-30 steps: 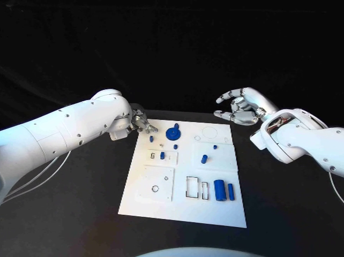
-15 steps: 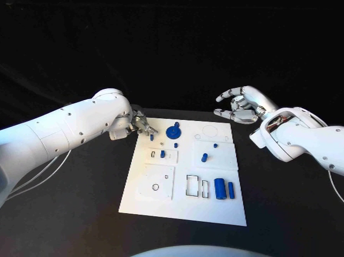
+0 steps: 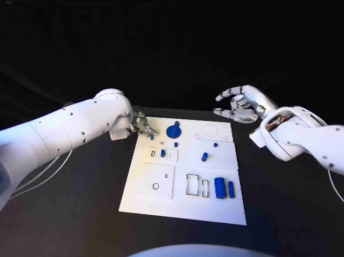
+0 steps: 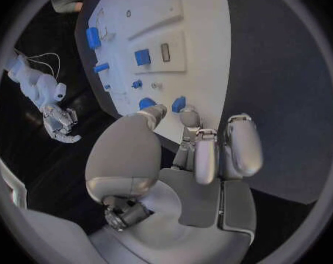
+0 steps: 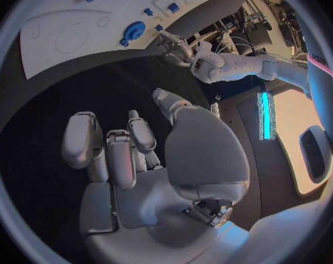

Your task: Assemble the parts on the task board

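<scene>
The white task board (image 3: 218, 209) lies in the middle of the table. My left hand (image 3: 141, 127) hovers low at its far left corner. The thumb and fingertips (image 4: 188, 116) stand slightly apart, just short of a small blue peg (image 3: 151, 137) that stands on the board; nothing lies between them. A blue round part (image 3: 173, 131) sits just right of the peg. My right hand (image 3: 241, 104) is raised beyond the board's far right corner, its fingers curved and apart, and holds nothing (image 5: 137, 158).
Several more blue parts sit on the board: small pegs (image 3: 204, 157) near the middle and two cylinders (image 3: 224, 189) at the near right beside rectangular slots (image 3: 194, 186). Black table surrounds the board.
My left hand has edged a little toward the board's near edge beside the peg. The right hand has barely shifted. The parts lie as before.
</scene>
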Motion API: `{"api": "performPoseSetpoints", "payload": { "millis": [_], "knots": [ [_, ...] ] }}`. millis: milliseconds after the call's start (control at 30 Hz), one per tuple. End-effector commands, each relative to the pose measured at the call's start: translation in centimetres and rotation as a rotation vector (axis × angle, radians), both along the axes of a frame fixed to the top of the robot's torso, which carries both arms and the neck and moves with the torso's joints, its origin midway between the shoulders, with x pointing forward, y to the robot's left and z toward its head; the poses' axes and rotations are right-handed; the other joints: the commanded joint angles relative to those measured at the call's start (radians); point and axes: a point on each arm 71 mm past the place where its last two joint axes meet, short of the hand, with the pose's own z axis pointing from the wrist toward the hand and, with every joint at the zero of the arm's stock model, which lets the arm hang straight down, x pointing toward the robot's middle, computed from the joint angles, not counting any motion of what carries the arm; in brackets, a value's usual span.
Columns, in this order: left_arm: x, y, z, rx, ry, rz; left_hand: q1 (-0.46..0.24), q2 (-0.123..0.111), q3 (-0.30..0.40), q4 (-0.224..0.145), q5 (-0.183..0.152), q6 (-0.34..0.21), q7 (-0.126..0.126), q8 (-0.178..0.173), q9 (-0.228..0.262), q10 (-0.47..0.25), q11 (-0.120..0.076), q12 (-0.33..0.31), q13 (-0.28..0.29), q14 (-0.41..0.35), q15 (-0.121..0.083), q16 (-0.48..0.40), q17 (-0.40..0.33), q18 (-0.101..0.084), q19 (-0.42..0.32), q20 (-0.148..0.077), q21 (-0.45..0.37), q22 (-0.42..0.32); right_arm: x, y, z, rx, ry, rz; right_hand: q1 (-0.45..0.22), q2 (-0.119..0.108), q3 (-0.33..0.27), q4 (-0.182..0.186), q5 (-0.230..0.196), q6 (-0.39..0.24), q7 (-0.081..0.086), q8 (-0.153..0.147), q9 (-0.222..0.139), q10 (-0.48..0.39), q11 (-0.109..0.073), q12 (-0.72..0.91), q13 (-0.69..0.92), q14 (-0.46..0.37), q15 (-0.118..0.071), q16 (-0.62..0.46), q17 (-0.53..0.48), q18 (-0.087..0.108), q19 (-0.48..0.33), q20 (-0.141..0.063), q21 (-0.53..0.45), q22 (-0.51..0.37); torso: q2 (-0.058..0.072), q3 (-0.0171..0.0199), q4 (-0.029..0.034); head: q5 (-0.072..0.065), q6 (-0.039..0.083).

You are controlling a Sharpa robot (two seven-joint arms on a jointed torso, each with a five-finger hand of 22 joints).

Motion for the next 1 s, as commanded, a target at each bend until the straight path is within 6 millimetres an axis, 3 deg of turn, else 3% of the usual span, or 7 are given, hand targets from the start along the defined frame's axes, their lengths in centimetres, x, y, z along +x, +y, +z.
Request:
{"api": "performPoseSetpoints", "payload": {
  "millis": [33,367,700,800,1000],
  "knots": [
    [-0.08,-0.42,-0.05,-0.021,0.010,-0.018,0.010,0.002,0.003,-0.003,0.004,0.007,0.002,0.006,0.002,0.000,-0.008,0.003,0.000,0.079,0.001,-0.002,0.171,-0.002,0.000,0.004,-0.005,0.002,-0.04,0.13,-0.01,-0.001,-0.004,0.012,-0.005,0.002,0.000,0.005,-0.005,0.002,-0.003,0.004,-0.001,-0.010,0.001,-0.005,-0.001,0.040,-0.003,-0.005,-0.001,0.007,-0.005,0.000,-0.003,-0.001,0.000,0.0006,-0.0026,0.002,-0.001],
    [-0.05,-0.37,-0.13,-0.025,0.011,-0.014,0.038,0.019,0.014,-0.006,0.002,0.012,-0.003,0.018,0.004,0.005,-0.012,0.008,0.004,0.079,-0.002,-0.002,0.170,-0.002,0.000,0.002,-0.004,0.003,-0.04,0.14,-0.02,-0.001,-0.004,0.012,-0.005,0.003,0.000,0.006,-0.005,0.002,-0.003,0.004,-0.002,-0.011,0.001,-0.007,-0.003,0.039,-0.003,-0.006,-0.005,0.008,-0.007,0.000,-0.005,-0.003,-0.001,0.0019,0.0001,-0.001,-0.004],
    [0.03,-0.24,-0.14,-0.025,0.009,-0.003,0.073,0.036,0.029,-0.011,0.001,0.014,-0.008,0.029,0.008,0.007,-0.017,0.008,0.003,0.079,-0.006,-0.002,0.169,-0.002,0.000,-0.001,-0.004,0.004,-0.03,0.16,-0.04,-0.001,-0.004,0.013,-0.005,0.003,0.000,0.006,-0.005,0.002,-0.003,0.004,-0.002,-0.011,0.001,-0.007,-0.003,0.039,-0.003,-0.006,-0.005,0.008,-0.007,0.000,-0.005,-0.003,-0.001,0.0017,-0.0019,0.000,-0.004],
    [0.06,-0.20,-0.14,-0.025,0.008,0.001,0.126,0.059,0.061,-0.036,-0.013,0.010,-0.014,0.034,0.009,0.009,-0.022,0.009,0.004,0.079,-0.011,-0.003,0.168,-0.002,0.000,-0.005,-0.003,0.005,-0.04,0.16,-0.04,-0.001,-0.004,0.013,-0.005,0.003,0.000,0.006,-0.005,0.002,-0.003,0.004,-0.002,-0.011,0.001,-0.007,-0.003,0.039,-0.003,-0.006,-0.005,0.008,-0.007,0.000,-0.005,-0.003,0.000,0.0014,-0.0015,0.000,-0.005],
    [0.18,-0.32,-0.19,-0.026,0.005,0.005,0.173,0.070,0.108,-0.062,-0.037,0.006,-0.017,0.043,0.010,0.012,-0.025,0.009,0.005,0.079,-0.014,-0.003,0.168,-0.003,0.000,-0.008,-0.004,0.005,-0.05,0.18,-0.04,0.000,-0.004,0.013,-0.005,0.003,0.000,0.006,-0.005,0.002,-0.003,0.004,-0.002,-0.011,0.001,-0.007,-0.003,0.039,-0.003,-0.006,-0.005,0.008,-0.007,0.000,-0.005,-0.003,0.000,0.0005,-0.0022,-0.001,-0.006]
  ]
}}
